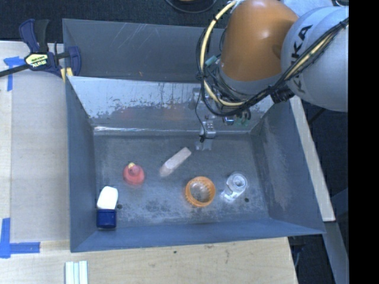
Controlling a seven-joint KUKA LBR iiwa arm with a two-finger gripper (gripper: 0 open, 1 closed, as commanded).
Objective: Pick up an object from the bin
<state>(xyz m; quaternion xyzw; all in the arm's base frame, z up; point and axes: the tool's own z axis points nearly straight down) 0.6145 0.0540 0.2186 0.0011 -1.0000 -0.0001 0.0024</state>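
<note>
"Camera view looks down into the bin (148,93). Where is the gripper now?" asks Mira.

"The gripper (205,139) hangs low over the bin floor, just beside the upper end of a pale stick (176,161), on the side toward the back wall. I cannot tell if it is open or closed, because I see it as one narrow dark shape. I see nothing held in it," says Jan.

"And the pale stick itself?"

"It is a short beige piece, long and rounded. It lies flat and slanted, with free floor on all sides. Near the pale stick, toward the front wall, sits an orange ring (200,191), and beyond that ring a clear plastic piece (235,186). On the other side of the pale stick is a small red thing (134,174). A white and blue block (107,206) lies well apart from it, by the front corner."

"How will it handle, you think?"

"I judge it is light and rather stiff; which material exactly, I cannot say. The surface looks matt, so probably it does not slip much. Because it is rounded, it may roll away if it is pushed from one side only. I would take hold across its narrow width, at the middle of its length, with the gripper turned square to the long axis. The end is a poor place: there the stick can swing or tip out."
</note>
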